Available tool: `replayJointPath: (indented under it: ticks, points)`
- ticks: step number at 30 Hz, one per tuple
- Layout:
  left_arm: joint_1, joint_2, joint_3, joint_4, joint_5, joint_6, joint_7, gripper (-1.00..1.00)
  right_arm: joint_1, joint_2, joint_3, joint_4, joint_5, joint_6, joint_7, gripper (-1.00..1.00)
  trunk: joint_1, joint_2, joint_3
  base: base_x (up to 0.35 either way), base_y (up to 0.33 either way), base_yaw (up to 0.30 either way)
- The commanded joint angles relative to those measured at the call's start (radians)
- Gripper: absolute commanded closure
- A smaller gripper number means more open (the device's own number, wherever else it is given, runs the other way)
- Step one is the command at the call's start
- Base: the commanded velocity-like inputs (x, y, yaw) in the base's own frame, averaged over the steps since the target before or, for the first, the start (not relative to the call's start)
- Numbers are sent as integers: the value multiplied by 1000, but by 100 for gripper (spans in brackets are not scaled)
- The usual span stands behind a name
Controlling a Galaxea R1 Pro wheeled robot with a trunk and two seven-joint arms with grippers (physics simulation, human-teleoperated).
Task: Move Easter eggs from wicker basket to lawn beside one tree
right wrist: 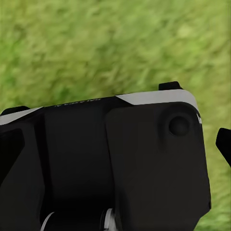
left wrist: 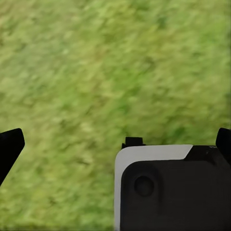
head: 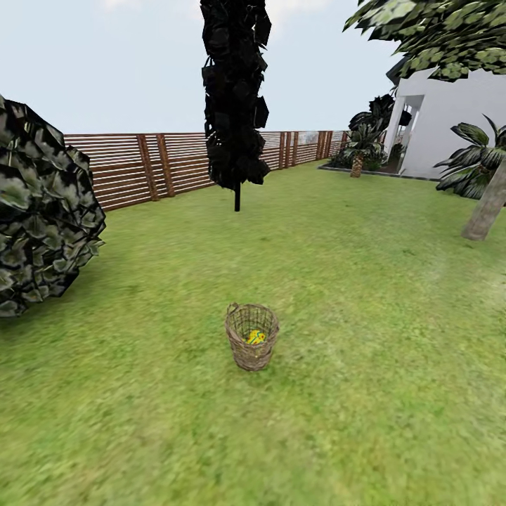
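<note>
Head view shows the Easter eggs [head: 255, 337] unpicked in the wicker basket [head: 251, 346], well ahead of both empty, wide-spread claws: left gripper [left wrist: 115, 144], right gripper [right wrist: 115, 144].

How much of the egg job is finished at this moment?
Nothing looks done yet. The small tan woven wicker basket stands on the green lawn ahead, with yellow painted eggs inside; their number is unclear. Nothing is in hand: both wrist views look down at grass. Left: take out the eggs and set them by one tree, perhaps the grey-brown trunk at right.
</note>
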Motion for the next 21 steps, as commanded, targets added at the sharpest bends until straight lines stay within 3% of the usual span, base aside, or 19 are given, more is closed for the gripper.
replayJointPath:
  ticks: [1, 11, 21]
  points:
    - [-1, 0, -8, 1, 8, -3, 2, -100, 0, 1, -4, -2, -3, 4, 1, -100, 1, -2, -2, 0, 0, -1]
    - [-1, 1, -7, 0, 10, 25, 1, -100, 0, 1, -4, -2, -3, 4, 1, -100, 1, -2, -2, 15, 12, 0]
    - [-1, 1, -6, 1, 10, 34, -1, -100, 0, 1, -4, -2, -3, 4, 1, -100, 1, -2, -2, 205, 189, -29]
